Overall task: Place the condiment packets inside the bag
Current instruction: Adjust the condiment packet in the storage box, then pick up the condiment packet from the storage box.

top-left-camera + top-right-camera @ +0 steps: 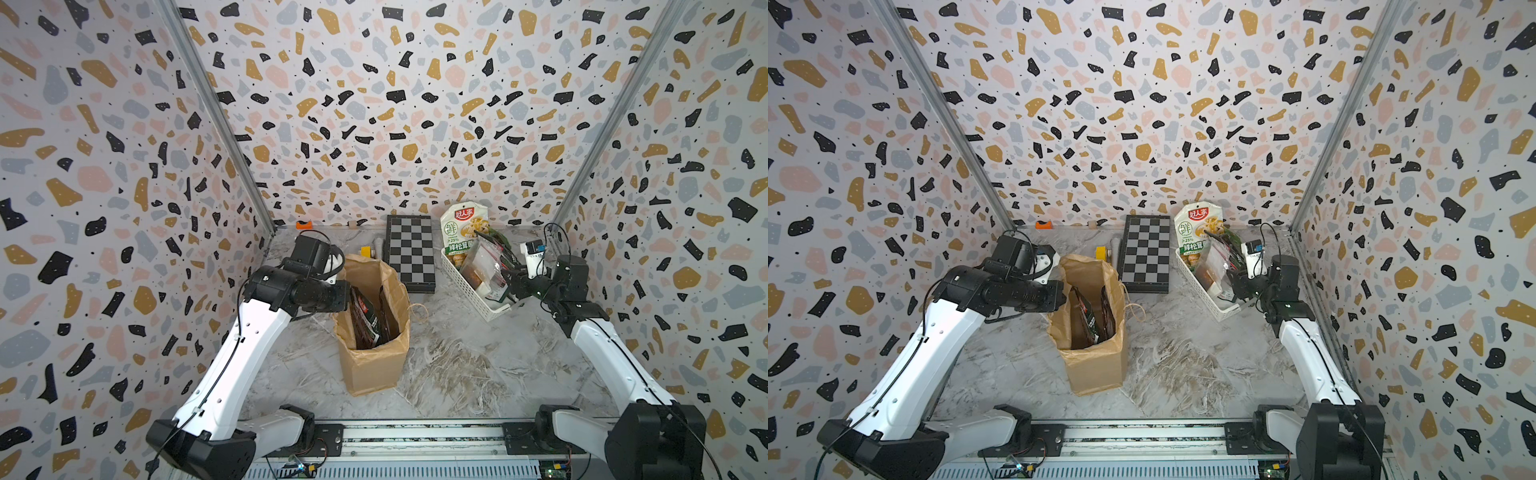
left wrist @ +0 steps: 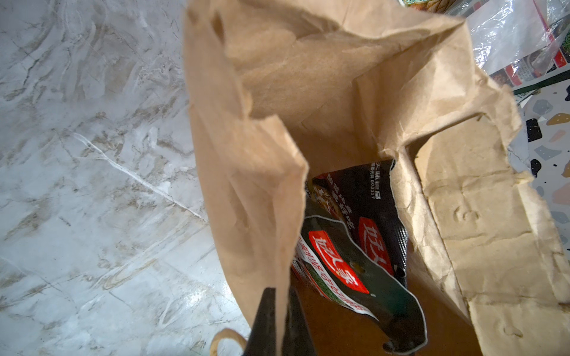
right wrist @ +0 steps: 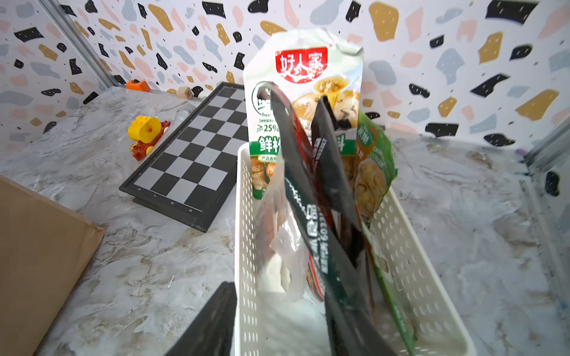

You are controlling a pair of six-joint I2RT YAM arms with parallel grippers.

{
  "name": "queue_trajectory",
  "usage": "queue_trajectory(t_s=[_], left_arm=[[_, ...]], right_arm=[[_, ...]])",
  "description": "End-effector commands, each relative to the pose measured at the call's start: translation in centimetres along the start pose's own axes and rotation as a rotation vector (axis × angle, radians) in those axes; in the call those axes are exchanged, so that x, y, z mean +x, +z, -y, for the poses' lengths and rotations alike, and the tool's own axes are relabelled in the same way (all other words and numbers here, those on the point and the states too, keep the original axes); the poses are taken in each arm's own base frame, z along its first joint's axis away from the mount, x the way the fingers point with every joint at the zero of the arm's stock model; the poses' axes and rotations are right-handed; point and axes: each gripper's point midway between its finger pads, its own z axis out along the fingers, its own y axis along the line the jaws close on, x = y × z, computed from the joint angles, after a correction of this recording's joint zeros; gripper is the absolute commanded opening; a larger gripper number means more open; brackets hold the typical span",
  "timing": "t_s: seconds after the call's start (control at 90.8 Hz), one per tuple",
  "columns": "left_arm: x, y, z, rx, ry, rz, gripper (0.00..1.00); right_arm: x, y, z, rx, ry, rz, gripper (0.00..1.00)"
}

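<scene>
Left wrist view: the left claw (image 2: 279,305) is clamped on the rim of the brown paper bag (image 2: 339,92), two dark condiment packets (image 2: 339,268) inside. The right claw (image 3: 279,296) is over the inside of the white basket (image 3: 245,215), at other packets (image 3: 308,80); whether it grips, I cannot tell.

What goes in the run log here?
left gripper: shut on bag rim | right gripper: at basket, grip unclear | packets: two bagged, others in basket
</scene>
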Motion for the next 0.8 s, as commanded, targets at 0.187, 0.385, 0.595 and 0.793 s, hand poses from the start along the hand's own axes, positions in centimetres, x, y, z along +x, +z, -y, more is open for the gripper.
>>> queue_trajectory(t_s=[0.187,0.385,0.595,0.793], left_arm=[[-0.1,0.3,0.4,0.015,0.016,-0.003,0.0],[-0.1,0.2,0.4,0.015,0.016,-0.003,0.0],[0.0,0.1,0.4,0.017,0.017,-0.002,0.0],[0.0,0.1,0.4,0.016,0.018,-0.003,0.0]], right_arm=[[-4.8,-0.5,-1.5,0.005,-0.123,0.036,0.42],[-5.0,1.5,-3.0,-0.046,-0.17,-0.007,0.43],[-5.6,4.3,-2.1,0.005,-0.177,-0.065,0.52],[-7.0,5.1,-0.2,0.102,-0.154,-0.122,0.0]])
